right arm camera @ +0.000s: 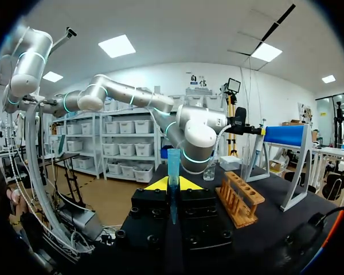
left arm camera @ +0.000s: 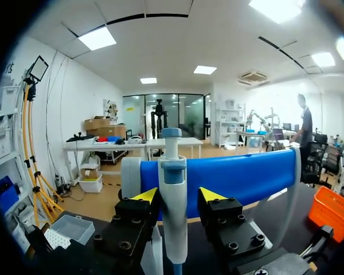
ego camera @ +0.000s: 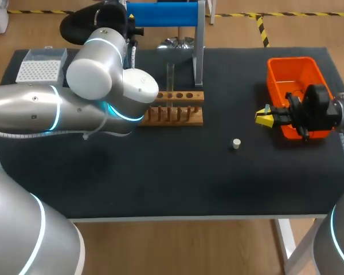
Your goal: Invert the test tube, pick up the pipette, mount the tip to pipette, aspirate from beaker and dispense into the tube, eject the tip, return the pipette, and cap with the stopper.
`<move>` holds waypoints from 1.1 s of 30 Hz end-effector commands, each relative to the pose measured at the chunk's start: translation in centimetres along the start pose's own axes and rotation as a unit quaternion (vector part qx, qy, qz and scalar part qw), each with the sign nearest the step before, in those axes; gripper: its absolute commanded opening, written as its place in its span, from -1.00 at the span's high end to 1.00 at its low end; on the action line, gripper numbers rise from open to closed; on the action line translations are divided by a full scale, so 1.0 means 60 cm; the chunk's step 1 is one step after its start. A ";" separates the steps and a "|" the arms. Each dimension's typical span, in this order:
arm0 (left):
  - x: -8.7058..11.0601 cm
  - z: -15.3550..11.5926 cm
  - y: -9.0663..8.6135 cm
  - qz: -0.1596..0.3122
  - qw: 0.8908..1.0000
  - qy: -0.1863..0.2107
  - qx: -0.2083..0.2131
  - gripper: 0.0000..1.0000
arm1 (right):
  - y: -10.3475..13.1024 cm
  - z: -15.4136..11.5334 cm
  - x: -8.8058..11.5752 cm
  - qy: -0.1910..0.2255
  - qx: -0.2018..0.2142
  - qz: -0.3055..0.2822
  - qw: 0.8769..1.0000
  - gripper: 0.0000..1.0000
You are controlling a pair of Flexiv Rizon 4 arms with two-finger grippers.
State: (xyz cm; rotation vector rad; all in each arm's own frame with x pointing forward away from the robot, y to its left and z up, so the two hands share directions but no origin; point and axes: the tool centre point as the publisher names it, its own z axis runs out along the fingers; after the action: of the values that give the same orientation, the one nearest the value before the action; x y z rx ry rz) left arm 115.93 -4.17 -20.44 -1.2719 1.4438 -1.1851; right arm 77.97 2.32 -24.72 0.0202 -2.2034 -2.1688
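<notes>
Hanging pipette (left arm camera: 174, 215), apparently inside end effector (left arm camera: 178, 195)

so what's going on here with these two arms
The left gripper is closed around the white and blue pipette at the blue stand, gripping it. The right gripper, beside the orange plastic bin, is shut on a tapered blue plastic tip. The clear test tube stands in the wooden rack; the small white stopper lies loose on the black table.
</notes>
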 end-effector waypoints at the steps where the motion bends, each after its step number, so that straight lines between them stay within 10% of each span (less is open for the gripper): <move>1: 0.004 0.011 0.005 -0.001 1.000 -0.005 0.007 0.19 | 0.000 0.000 0.001 0.000 0.000 0.000 1.000 1.00; 33: -0.010 0.024 0.000 0.004 1.000 -0.012 0.014 0.29 | 0.000 0.000 0.001 0.000 0.000 0.000 1.000 1.00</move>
State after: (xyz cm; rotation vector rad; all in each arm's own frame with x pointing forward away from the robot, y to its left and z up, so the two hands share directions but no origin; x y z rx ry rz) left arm 117.00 -3.57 -20.52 -1.2574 1.4152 -1.1768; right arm 77.97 2.32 -24.72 0.0201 -2.2034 -2.1689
